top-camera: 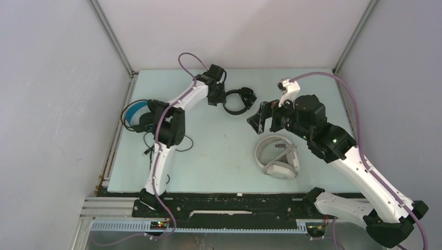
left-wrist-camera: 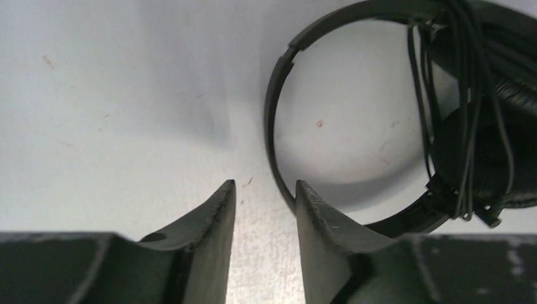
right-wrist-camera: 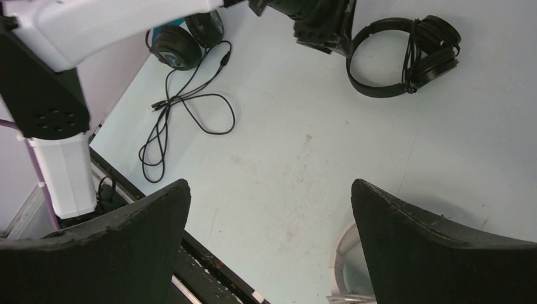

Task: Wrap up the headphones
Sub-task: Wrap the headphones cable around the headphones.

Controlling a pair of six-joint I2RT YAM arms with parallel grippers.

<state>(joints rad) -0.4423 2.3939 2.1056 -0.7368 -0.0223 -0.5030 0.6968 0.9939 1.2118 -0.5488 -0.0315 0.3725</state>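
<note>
The small thin black headphones [top-camera: 237,101] lie at the back middle of the table, their cable wound round the earcups [left-wrist-camera: 465,95]. My left gripper [left-wrist-camera: 265,183] stands open just left of the headband [left-wrist-camera: 272,114], with only bare table between its fingers; the right fingertip [left-wrist-camera: 304,196] is right beside the band. The white headphones [top-camera: 276,156] lie in the right half with grey cable bundled on them. The bulky black headphones with blue lining [top-camera: 139,115] rest at the left edge, their cable [right-wrist-camera: 183,104] loose on the table. My right gripper [right-wrist-camera: 269,183] hangs wide open and empty above the table near the white headphones [right-wrist-camera: 345,266].
The left arm [right-wrist-camera: 95,25] reaches across the left half of the table. A black rail [top-camera: 234,203] runs along the near edge. Grey walls [top-camera: 62,104] close the table in on the left, back and right.
</note>
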